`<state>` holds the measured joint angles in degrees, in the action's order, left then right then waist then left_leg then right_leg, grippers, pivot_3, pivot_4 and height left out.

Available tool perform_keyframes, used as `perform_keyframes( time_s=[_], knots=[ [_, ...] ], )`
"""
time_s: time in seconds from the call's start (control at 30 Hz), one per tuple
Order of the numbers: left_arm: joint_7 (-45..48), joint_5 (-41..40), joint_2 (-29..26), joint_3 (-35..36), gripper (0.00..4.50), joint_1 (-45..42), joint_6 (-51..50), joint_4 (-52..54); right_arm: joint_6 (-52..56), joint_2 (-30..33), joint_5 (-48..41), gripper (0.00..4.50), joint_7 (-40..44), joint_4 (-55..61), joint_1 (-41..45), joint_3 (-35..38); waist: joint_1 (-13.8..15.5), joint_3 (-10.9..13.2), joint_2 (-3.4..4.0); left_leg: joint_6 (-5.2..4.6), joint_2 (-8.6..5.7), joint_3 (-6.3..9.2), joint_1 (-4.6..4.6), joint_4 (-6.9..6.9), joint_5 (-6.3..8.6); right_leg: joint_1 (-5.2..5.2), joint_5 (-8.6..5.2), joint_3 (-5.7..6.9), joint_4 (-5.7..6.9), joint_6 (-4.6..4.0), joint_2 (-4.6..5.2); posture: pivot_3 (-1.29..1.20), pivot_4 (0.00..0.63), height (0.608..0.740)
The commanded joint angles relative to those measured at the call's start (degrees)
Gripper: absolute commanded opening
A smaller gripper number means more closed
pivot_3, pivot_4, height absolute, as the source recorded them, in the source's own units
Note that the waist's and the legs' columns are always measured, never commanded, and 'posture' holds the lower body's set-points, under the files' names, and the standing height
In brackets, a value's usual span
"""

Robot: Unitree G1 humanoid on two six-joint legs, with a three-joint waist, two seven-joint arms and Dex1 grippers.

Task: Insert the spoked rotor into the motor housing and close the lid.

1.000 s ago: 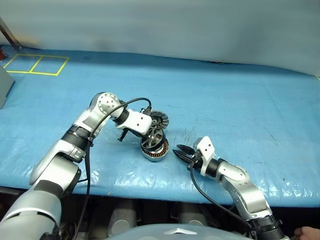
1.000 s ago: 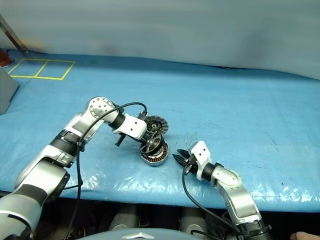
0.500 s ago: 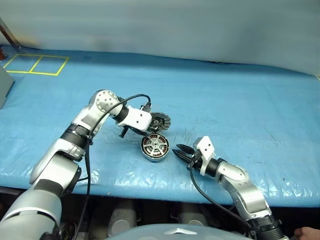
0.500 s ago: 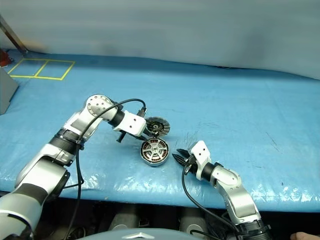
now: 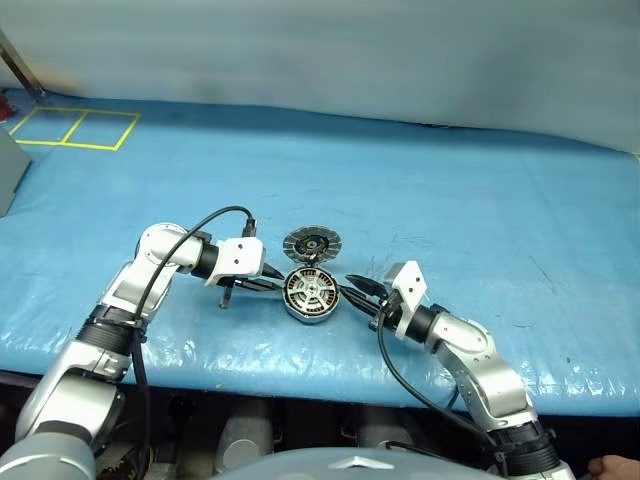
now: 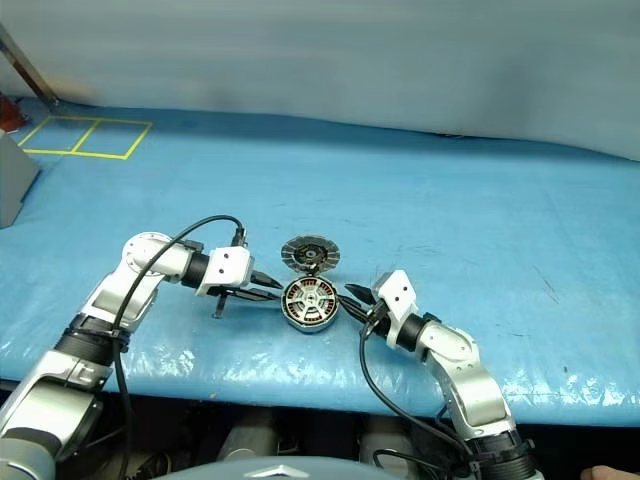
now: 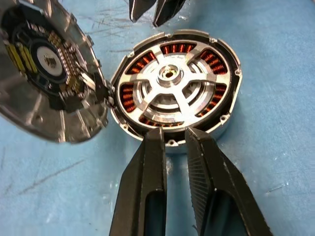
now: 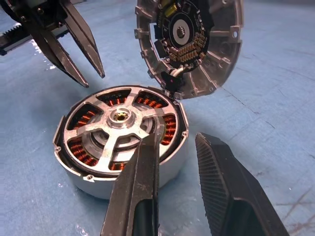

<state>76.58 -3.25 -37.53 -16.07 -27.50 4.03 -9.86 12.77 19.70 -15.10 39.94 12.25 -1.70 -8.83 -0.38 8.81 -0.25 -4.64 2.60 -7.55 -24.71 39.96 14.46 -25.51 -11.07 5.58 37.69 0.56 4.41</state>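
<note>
The motor housing [image 5: 311, 293] lies flat on the blue table, copper windings showing. The spoked rotor [image 7: 170, 83] sits inside it, silver spokes and hub facing up. The lid [image 5: 312, 243] stands tilted just behind the housing, its lower edge against the housing's rim [image 8: 170, 93] and its inner face with a circuit board showing. My left gripper [image 5: 272, 287] lies low just left of the housing, pointing at its rim, fingers [image 7: 147, 167] a little apart and empty. My right gripper [image 5: 357, 290] points at the housing from the right, open and empty, with its fingers [image 8: 140, 172] close to the rim.
The blue cover [image 5: 450, 200] spreads over the whole table, with its front edge [image 5: 300, 375] nearer to me than both grippers. Yellow taped squares [image 5: 70, 128] mark the far left corner. A grey box [image 5: 8, 170] stands at the left edge.
My left gripper has drawn back to the left from above the housing and lid. The rotor, tilted a second ago, now lies flat. My right gripper rose slightly toward it.
</note>
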Motion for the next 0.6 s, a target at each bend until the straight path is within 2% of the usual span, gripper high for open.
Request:
perform_keyframes(
  time_s=[0.03,0.3,0.53,0.6],
  knots=[
    [-3.27,-2.43,-0.58,3.36,0.72,3.82,-1.31,4.16,-0.58,-0.58,-0.83,1.20,1.11,2.27,0.74,-1.71,-0.14,0.00,0.00,0.00,0.01,-0.01,-0.01,-0.01,0.00,0.00,0.00,-0.01,0.00,0.00,-0.01,0.00,0.150,0.740],
    [-10.42,-7.30,1.67,8.26,0.72,14.43,-3.04,7.02,-0.52,-2.85,0.63,1.20,1.33,1.73,4.77,-6.31,-0.27,0.02,0.02,0.12,0.04,0.01,0.04,-0.14,-0.04,-0.02,-0.05,0.04,0.02,-0.08,0.01,0.00,0.150,0.740],
    [-13.59,-8.89,1.63,10.20,0.72,19.09,-3.99,8.90,-0.64,-4.28,3.02,1.20,0.78,-1.81,9.51,-8.77,-0.15,0.02,0.03,0.38,0.03,0.10,0.08,-0.15,0.11,-0.14,-0.05,0.15,-0.03,-0.09,0.07,0.00,0.150,0.740],
    [-14.17,-9.09,1.82,10.35,0.74,19.60,-4.13,9.10,-0.73,-4.59,3.69,0.82,0.73,-3.48,10.54,-9.18,-0.15,0.02,0.03,0.39,0.03,0.10,0.08,-0.15,0.11,-0.13,-0.05,0.16,-0.04,-0.09,0.08,0.00,0.150,0.740]
  ],
)
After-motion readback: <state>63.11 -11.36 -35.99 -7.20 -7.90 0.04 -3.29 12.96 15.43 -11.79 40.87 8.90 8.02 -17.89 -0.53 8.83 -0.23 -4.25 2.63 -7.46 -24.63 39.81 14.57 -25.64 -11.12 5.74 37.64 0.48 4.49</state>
